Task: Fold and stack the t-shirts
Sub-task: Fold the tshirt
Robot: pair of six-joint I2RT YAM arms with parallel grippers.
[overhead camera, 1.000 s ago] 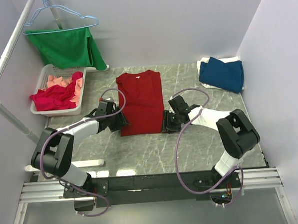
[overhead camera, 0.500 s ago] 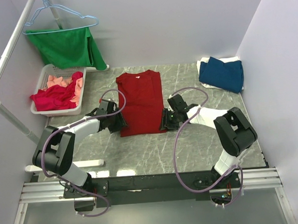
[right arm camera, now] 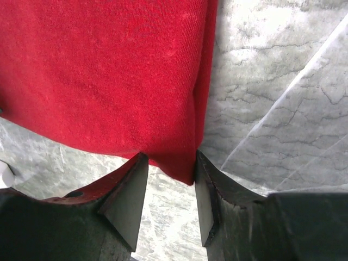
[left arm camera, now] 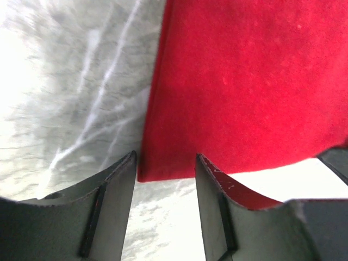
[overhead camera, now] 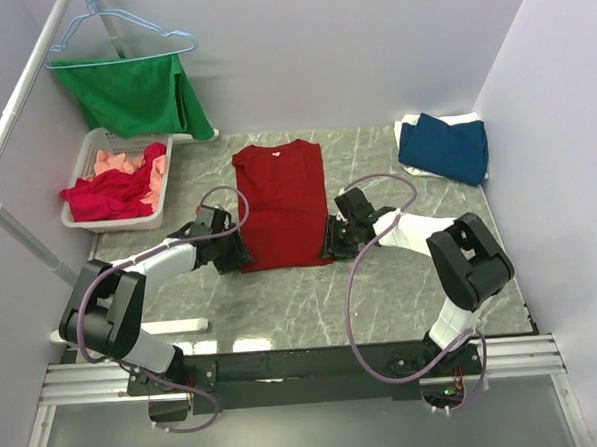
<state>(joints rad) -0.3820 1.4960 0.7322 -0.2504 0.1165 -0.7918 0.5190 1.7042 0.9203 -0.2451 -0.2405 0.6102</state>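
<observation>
Red is what we see first: the big deep-red cloth t-shirt (overhead camera: pixel 281 204) lies flat as a long strip in the middle of the grey marble table (overhead camera: pixel 402 288), with its neck at the far end; our left gripper (left arm camera: pixel 166 157) sits low at its near left corner, the two fingers apart and the tip of the corner in the gap; our right gripper (right arm camera: pixel 169 157) sits at the near right corner the same way, with a smaller gap; bare table shows in both gaps, so neither looks closed on the cloth; the dark blue folded t-shirt (overhead camera: pixel 443 148) rests on the white t-shirt (overhead camera: pixel 404 130) at the far right; the crimson t-shirt (overhead camera: pixel 112 196) and the salmon-pink t-shirt (overhead camera: pixel 115 160) lie bunched in the white plastic basket (overhead camera: pixel 99 144) at the far left.
</observation>
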